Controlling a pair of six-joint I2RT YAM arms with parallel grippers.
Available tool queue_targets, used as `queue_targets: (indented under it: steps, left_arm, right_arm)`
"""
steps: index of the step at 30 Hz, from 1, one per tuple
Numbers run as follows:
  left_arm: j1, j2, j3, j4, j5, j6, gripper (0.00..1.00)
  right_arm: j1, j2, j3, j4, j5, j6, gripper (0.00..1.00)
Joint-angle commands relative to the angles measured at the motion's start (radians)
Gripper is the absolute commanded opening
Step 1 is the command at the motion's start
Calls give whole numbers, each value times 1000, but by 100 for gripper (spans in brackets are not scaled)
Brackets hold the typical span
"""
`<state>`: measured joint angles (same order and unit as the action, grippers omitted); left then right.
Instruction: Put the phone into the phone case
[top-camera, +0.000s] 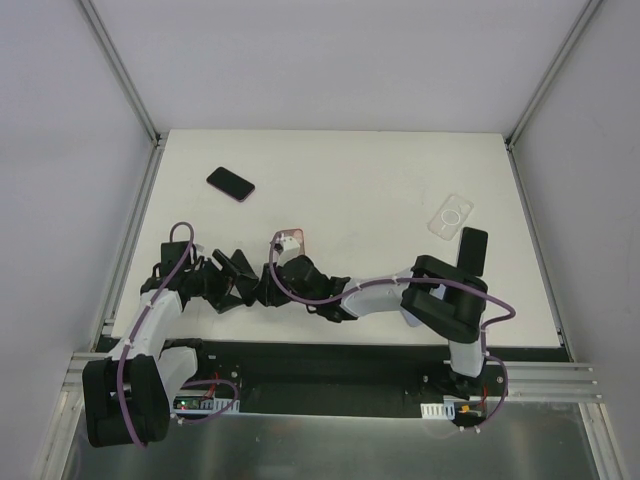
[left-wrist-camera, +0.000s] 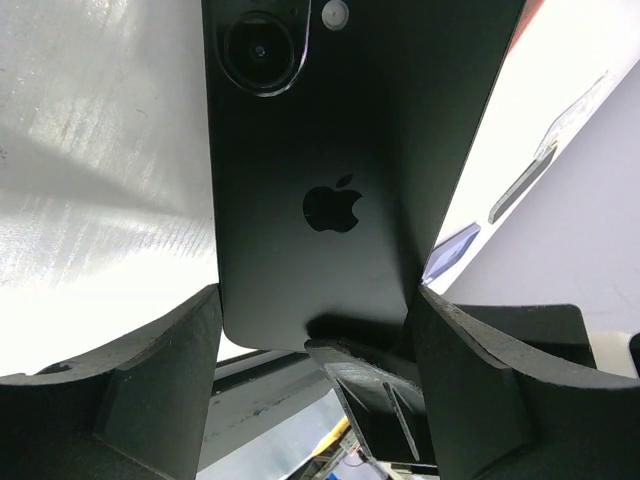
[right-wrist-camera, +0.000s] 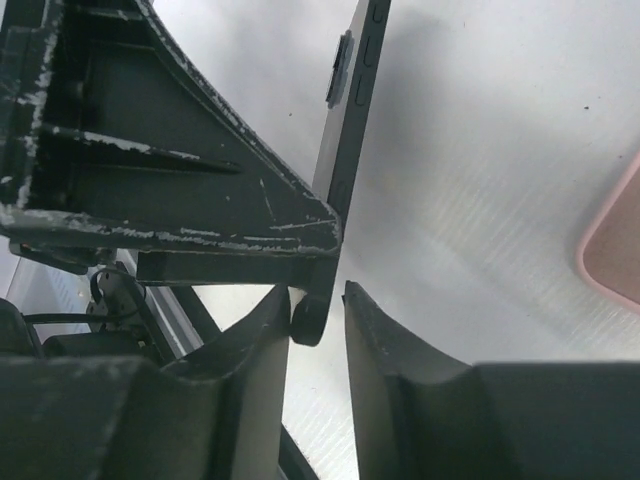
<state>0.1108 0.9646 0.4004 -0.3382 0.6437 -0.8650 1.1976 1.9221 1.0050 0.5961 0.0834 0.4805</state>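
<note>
L hand (left-wrist-camera: 315, 300) clenched on phone (left-wrist-camera: 330, 150) side edges; R hand (right-wrist-camera: 317, 292) open round bottom corner, gap one side.

the right gripper (right-wrist-camera: 318, 335) points down at the white table (right-wrist-camera: 500, 150), jaws slightly apart. a dark phone (right-wrist-camera: 347, 165) stands edge-on, its lower corner between them, touching the left finger (right-wrist-camera: 255, 370); a thin bright sliver separates it from the other. a scratched black finger (right-wrist-camera: 180, 180) presses its side edge. a pink rounded corner (right-wrist-camera: 615, 245) lies at the right edge.

Free room around clear case (top-camera: 451, 215)
</note>
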Motion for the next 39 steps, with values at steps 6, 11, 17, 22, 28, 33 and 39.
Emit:
queue_targets:
  steps: [6, 11, 17, 22, 28, 33, 39]
  left_arm:
    - [-7, -35, 15, 18, 63, -8, 76]
    - [-7, -53, 63, -53, 66, 9, 87]
    - [-5, -90, 150, -156, 42, 24, 86]
    - [-14, -136, 187, -176, 37, -75, 84]
    - [-71, -162, 186, -176, -24, -161, 77]
    - [-89, -173, 127, -179, -27, -219, 73]
    - [-105, -184, 104, -179, -55, -238, 56]
  right_arm:
    - [5, -54, 59, -116, 131, -131, 3]
    - [14, -124, 61, -215, 226, -302, 1]
    - [48, -225, 53, -315, 318, -534, 1]
    - [137, -213, 76, -372, 495, -717, 1]
    - [226, -166, 132, -378, 639, -764, 1]
    - [269, -135, 176, -375, 706, -792, 1]
    - [313, -95, 218, -375, 782, -849, 1]
